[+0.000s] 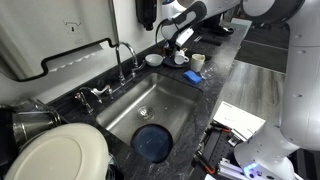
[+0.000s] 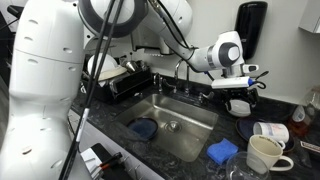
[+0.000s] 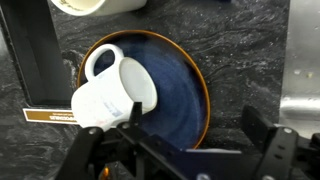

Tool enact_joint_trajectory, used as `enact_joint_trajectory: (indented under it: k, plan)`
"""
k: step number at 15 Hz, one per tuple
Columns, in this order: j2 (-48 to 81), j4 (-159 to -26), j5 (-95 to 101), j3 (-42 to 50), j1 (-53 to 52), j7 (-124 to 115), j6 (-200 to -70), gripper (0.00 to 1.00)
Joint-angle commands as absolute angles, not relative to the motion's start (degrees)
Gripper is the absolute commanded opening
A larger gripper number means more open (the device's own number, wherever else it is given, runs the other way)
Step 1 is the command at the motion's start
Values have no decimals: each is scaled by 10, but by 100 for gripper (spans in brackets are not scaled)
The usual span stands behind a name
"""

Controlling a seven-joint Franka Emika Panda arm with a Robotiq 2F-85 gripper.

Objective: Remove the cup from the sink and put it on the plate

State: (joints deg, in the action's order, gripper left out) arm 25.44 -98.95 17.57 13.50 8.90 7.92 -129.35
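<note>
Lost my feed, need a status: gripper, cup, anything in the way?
Gripper open and empty, cup tilted. Cup out of the sink, on the plate. Plate otherwise bare.

Bare across the plate [image 3: 178,95] half away from the tilted cup [image 3: 112,92], with a pale bowl on the counter [image 3: 250,60] past that rim. Blocked cup-side by the cup itself and by a pale mug [image 3: 100,4] near the rim.

A dark speckled countertop [image 3: 250,40] runs below a pale wall [image 2: 290,45].
</note>
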Motion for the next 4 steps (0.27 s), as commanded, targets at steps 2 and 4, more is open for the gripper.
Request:
enact_joint_trajectory:
  k: [2,4]
  plan:
    - [211,-1022,68,81,160,255,-1259,100]
    - [208,-1013,21,69,181,322,-1217,100]
